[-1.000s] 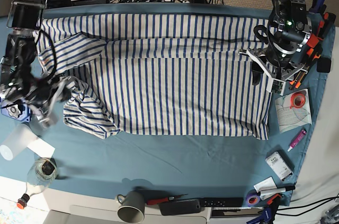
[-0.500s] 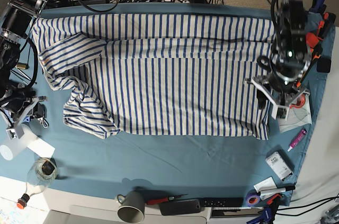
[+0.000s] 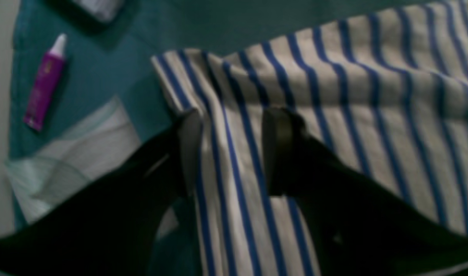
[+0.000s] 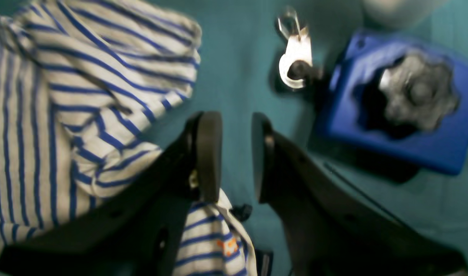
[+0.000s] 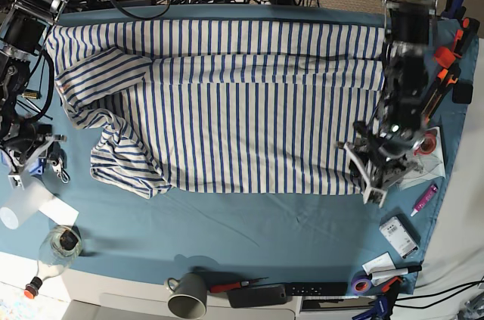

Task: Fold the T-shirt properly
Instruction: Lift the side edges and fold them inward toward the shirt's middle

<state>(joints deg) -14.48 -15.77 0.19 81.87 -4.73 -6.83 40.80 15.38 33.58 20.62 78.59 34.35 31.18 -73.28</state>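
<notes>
One fold looks done on the T-shirt (image 5: 242,100), spread mid-frame on the worktop (image 5: 287,229). Left tool (image 3: 230,153) straddles the lower-right corner, unclenched. Right tool (image 4: 235,153), parted, grasps nothing. Sleeve bunched; folds remain.

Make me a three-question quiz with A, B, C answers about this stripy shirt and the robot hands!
1. Where is the left gripper?
A. Over a corner of the T-shirt
B. Over the mug
C. Over the power strip

2. What colour is the small tube beside the shirt?
A. Yellow
B. Purple
C. Orange

3. What is the right gripper holding?
A. A sleeve
B. The blue block
C. Nothing

Answers: 1 A, the left wrist view shows its jaws spread over the striped corner. 2 B, the tube is purple with a white cap. 3 C, the right wrist view shows only table cloth between its parted jaws.
</notes>
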